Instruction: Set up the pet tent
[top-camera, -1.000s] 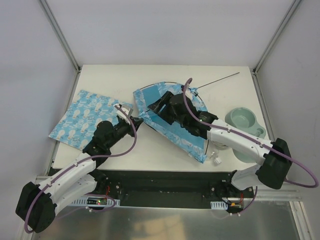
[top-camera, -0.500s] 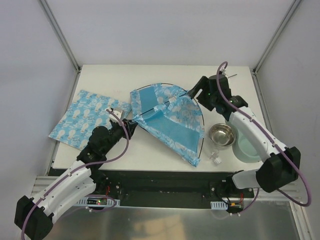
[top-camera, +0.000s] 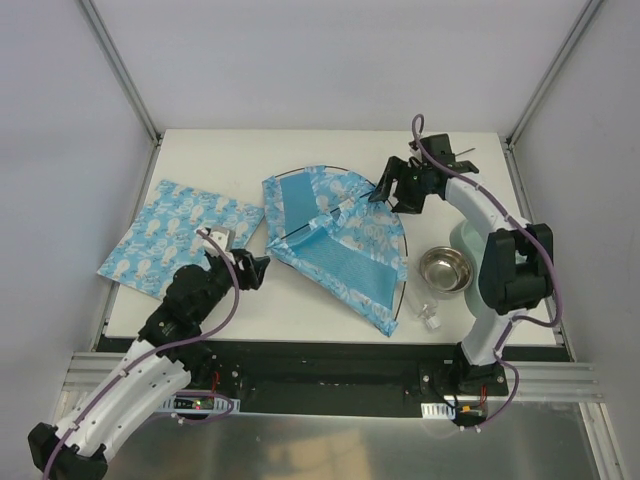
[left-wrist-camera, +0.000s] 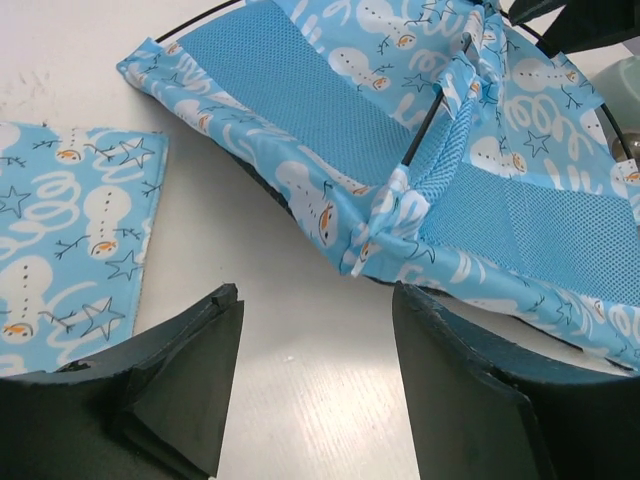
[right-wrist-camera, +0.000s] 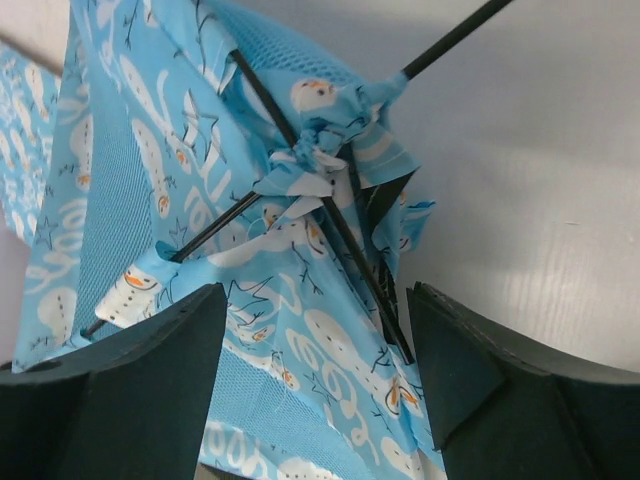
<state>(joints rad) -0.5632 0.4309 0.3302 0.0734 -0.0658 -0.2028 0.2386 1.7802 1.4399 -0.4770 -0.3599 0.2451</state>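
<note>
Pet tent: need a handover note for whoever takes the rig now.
Left pincer: open, empty, just short of a near corner of the pet tent.
Right pincer: open, straddling the tied pole crossing at the tent's far-right edge; no grip visible.
Tent: mid-table, slumped, not standing; mat flat to its left, metal bowl to its right.
Done: poles appear crossed, but one still sticks far out of the tent.
Left: get it standing upright.

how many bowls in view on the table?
2. A steel bowl sits right of the pet tent. A pale green bowl lies just beyond it toward the right edge, mostly hidden by the right arm. The tent's fabric could hide more.
</note>
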